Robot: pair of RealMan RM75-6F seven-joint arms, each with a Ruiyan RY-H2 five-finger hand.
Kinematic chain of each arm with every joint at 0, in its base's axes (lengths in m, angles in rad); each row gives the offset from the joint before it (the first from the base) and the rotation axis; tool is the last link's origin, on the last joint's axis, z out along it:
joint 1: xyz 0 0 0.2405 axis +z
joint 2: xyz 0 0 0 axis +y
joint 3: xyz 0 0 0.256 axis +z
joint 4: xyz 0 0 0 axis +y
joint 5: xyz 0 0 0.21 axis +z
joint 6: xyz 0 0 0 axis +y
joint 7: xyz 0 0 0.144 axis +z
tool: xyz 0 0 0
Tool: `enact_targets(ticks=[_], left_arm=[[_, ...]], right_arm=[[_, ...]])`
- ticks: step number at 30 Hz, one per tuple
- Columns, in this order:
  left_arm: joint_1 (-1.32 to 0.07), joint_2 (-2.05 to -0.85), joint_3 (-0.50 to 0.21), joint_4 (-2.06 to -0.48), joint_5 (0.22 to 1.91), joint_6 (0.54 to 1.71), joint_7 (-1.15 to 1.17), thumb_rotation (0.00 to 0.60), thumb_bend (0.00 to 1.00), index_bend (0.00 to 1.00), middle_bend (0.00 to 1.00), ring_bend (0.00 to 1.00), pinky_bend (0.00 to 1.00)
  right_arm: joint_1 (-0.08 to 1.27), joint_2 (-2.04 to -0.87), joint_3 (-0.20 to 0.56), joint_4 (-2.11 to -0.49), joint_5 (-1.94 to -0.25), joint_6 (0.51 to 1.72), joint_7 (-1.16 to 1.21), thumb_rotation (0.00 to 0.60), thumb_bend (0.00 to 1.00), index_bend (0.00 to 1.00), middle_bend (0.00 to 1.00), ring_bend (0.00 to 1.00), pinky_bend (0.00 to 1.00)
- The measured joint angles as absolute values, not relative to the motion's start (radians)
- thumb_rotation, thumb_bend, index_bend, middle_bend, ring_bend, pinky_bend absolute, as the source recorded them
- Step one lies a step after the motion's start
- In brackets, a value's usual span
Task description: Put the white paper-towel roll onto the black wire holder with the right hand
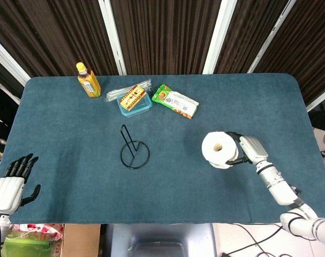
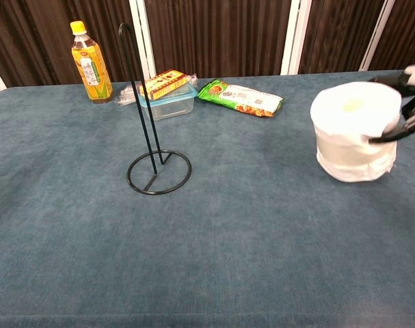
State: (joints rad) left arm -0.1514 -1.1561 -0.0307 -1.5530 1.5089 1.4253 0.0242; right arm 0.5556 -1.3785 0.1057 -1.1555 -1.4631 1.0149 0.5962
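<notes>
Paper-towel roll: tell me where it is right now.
The paper-towel roll is gripped by the right hand on the table's right side, well right of the black wire holder.

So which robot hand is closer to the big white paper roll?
The right hand. It grips the white paper-towel roll from the roll's right side. The left hand is far off at the table's near left corner, touching nothing.

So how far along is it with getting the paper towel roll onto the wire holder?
Done: the right robot hand grips the paper-towel roll. In hand: the roll appears just lifted off the table. Left: carry it to the empty wire holder and thread it on.
</notes>
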Motion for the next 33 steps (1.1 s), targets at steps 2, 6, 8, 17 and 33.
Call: enact_targets(ticks=[2,6,8,17,33], left_arm=[[-0.152,-1.156,-0.03,-1.556,1.512,1.426,0.026,0.6,0.43,0.0,0.0,0.0,0.12],[-0.155,-1.16,-0.028,-1.556,1.513,1.42,0.031,0.6,0.43,0.0,0.0,0.0,0.12],[-0.157,-1.163,-0.028,-1.553,1.513,1.416,0.033,0.6,0.43,0.0,0.0,0.0,0.12],[-0.168,-1.167,-0.032,-1.551,1.497,1.393,0.029,0.6,0.43,0.0,0.0,0.0,0.12],[-0.166,-1.138,-0.035,-1.535,1.483,1.387,-0.05,0.6,0.43,0.0,0.0,0.0,0.12]], right_arm=[[0.544,-1.382,0.113,-1.155,-1.466,1.06,0.623,0.6,0.41,0.99,0.8,0.81,0.89],[0.526,-1.391,0.136,-1.162,-1.474,1.139,0.724,0.6,0.41,0.99,0.8,0.81,0.89],[0.524,-1.393,0.15,-1.177,-1.475,1.157,0.775,0.6,0.41,0.99,0.8,0.81,0.89],[0.563,-1.384,0.267,-1.405,-1.445,1.202,0.82,0.6,0.41,0.99,0.8,0.81,0.89],[0.824,-1.499,0.484,-1.689,-1.143,1.121,0.279,0.6,0.41,0.99,0.8,0.81,0.89]])
